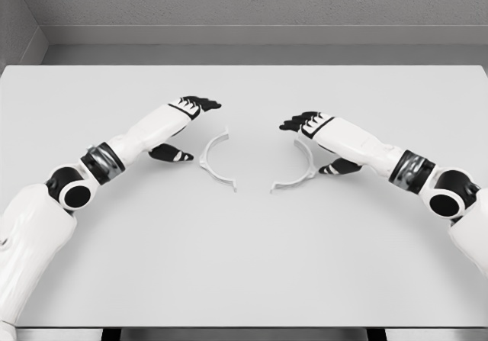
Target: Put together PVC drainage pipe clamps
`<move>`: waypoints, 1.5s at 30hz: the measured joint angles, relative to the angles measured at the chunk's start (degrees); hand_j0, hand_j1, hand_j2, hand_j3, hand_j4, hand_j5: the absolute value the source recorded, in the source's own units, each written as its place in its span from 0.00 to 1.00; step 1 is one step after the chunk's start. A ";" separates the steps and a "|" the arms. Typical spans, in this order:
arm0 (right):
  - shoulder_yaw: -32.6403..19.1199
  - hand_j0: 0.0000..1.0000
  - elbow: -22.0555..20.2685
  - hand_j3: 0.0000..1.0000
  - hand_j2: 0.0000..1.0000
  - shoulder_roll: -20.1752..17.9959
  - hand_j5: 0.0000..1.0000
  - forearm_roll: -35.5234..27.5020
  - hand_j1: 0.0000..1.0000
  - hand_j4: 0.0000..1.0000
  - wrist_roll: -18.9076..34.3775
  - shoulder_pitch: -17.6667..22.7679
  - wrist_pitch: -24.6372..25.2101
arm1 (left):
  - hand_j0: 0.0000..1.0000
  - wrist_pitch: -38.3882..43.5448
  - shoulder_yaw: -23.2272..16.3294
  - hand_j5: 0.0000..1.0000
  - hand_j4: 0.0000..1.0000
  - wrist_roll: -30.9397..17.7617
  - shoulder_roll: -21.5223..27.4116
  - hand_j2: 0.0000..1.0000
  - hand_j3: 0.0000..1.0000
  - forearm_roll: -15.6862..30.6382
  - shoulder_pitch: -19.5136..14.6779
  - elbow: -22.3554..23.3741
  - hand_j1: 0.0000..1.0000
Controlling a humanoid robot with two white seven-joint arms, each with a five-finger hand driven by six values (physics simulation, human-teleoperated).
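Showing the approach stage of clamp assembly, the head view has two white half-clamps lying flat on the pale table [244, 265], neither yet grasped. The left half [215, 160] lies left of centre, bowed toward the left with its open side facing right; the right half [299, 169] lies right of centre, bowed toward the right with its open side facing left, so the two hollows face each other across a clear gap. The left hand [183, 123] hovers just beside the left half on its outer, left side, fingers extended and spread wide, thumb low near the table, holding nothing. The right hand [320, 139] mirrors it at the outer side of the right half, partly overlapping the arc's far end in the picture; whether it touches cannot be told, but its fingers are likewise extended and hold nothing. Judged from this layout, the step in hand is reaching for the halves. The next move calls for each hand to close on its own half at the outer curve, then bring the open sides together with the end tabs aligned.
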 measured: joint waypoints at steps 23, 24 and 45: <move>2.46 1.00 3.44 1.00 1.00 2.56 1.00 0.00 1.00 1.00 -0.10 -2.99 0.28 | 1.00 0.00 -0.28 1.00 1.00 0.00 -2.69 1.00 1.00 -0.25 -0.18 0.79 1.00; 2.45 1.00 3.46 1.00 1.00 2.61 1.00 -0.01 1.00 1.00 -0.10 -3.25 0.29 | 1.00 0.00 -0.28 1.00 1.00 0.00 -2.73 1.00 1.00 -0.25 -0.09 0.77 1.00; 3.91 1.00 9.90 1.00 1.00 6.65 1.00 0.23 1.00 1.00 -0.02 -8.00 0.75 | 1.00 0.00 1.07 1.00 1.00 0.08 1.49 1.00 1.00 0.69 -1.14 0.91 1.00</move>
